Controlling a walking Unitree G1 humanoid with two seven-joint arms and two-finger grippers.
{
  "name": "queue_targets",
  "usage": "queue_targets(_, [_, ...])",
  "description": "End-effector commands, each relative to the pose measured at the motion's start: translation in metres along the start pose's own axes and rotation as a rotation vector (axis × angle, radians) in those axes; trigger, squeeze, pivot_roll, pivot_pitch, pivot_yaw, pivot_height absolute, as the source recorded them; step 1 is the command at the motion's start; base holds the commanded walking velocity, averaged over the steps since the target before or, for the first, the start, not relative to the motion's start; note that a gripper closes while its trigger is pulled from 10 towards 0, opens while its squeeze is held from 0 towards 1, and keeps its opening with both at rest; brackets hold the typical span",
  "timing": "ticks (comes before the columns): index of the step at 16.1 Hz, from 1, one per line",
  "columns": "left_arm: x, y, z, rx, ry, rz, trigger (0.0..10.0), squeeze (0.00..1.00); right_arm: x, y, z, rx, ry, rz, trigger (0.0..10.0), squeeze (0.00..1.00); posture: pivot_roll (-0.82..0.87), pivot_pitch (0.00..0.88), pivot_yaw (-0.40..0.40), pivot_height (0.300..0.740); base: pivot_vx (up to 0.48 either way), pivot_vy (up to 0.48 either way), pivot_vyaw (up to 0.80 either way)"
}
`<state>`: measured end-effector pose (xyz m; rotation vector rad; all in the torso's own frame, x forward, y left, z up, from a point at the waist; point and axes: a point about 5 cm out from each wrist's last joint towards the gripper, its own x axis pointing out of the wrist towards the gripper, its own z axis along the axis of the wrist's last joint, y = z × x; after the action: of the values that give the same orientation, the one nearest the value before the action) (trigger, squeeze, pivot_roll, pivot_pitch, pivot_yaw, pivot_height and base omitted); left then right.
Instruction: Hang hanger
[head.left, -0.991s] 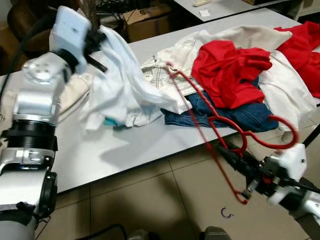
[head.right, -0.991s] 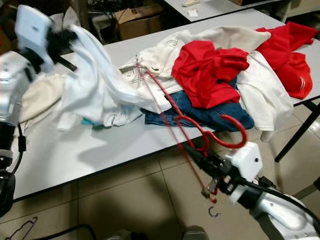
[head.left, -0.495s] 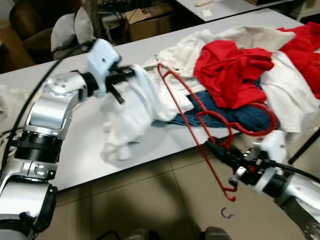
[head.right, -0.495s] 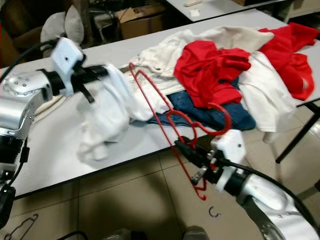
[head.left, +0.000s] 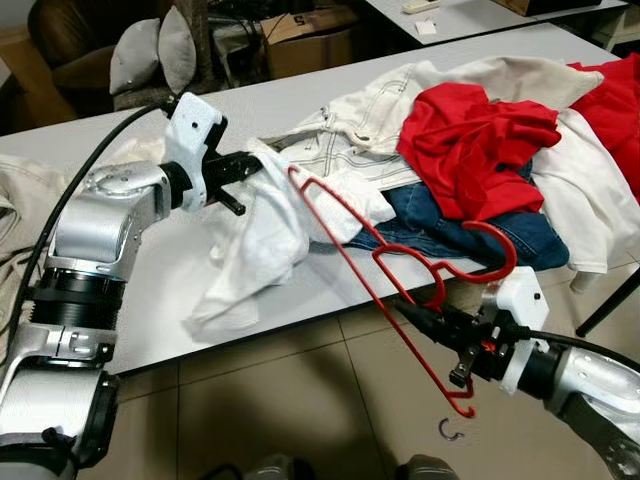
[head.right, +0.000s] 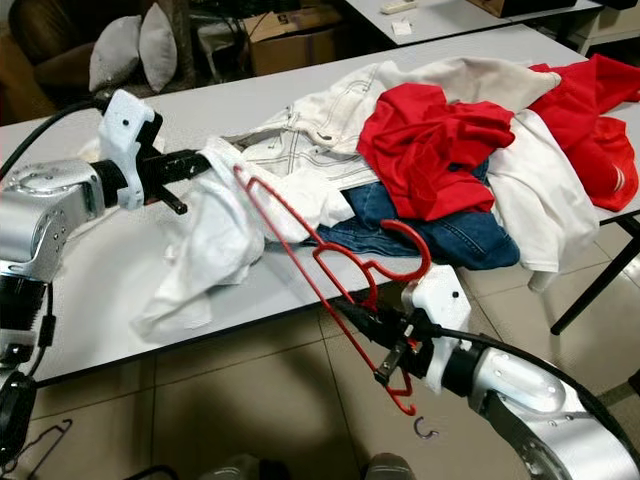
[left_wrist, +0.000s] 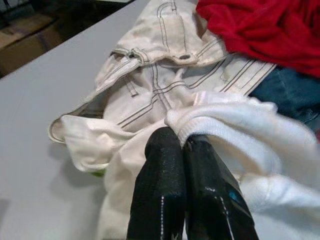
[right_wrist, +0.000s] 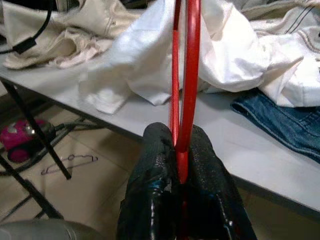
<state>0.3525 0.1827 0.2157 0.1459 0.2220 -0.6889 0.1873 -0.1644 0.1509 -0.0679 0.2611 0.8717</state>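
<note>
A red plastic hanger (head.left: 345, 255) slants up from below the table's front edge, and its upper end touches a white garment (head.left: 262, 235). My right gripper (head.left: 420, 318) is shut on the hanger's arm near the hook, seen close in the right wrist view (right_wrist: 180, 137). My left gripper (head.left: 250, 165) is shut on a fold of the white garment and holds it just above the grey table (head.left: 150, 300). The rest of the garment drapes down onto the table. The left wrist view has the black fingers (left_wrist: 162, 165) pinched on the white cloth (left_wrist: 235, 125).
A heap of clothes covers the table's right half: cream trousers (head.left: 350, 120), a red top (head.left: 470, 130), blue jeans (head.left: 470, 225). A beige garment (head.left: 15, 190) lies far left. A small metal hook (head.left: 450, 430) and a wire hanger (head.right: 35, 455) lie on the tiled floor.
My left gripper came down and rightward with the white garment, which now drapes on the table. My right gripper swung the hanger left, bringing its upper end against the garment.
</note>
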Motion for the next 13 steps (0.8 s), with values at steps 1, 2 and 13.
queue_targets(1, [-0.003,-0.004,0.015,-0.027,-0.055,-0.038,0.0,0.0,0.0,0.002,0.002,-0.01,0.01,0.009,10.0,0.0,-0.2,0.0,0.12,0.74,0.0,0.0,0.0])
queue_targets(2, [-0.004,-0.014,0.018,-0.049,-0.054,-0.116,0.0,0.0,0.004,-0.002,0.0,-0.018,0.026,-0.015,10.0,0.0,-0.2,0.0,0.122,0.74,0.0,0.0,0.0])
queue_targets(13, [-0.034,-0.033,0.002,-0.081,0.031,-0.112,0.0,0.0,0.011,-0.037,0.013,-0.027,-0.058,-0.263,10.0,0.0,-0.11,0.0,0.014,0.74,0.0,0.0,0.0])
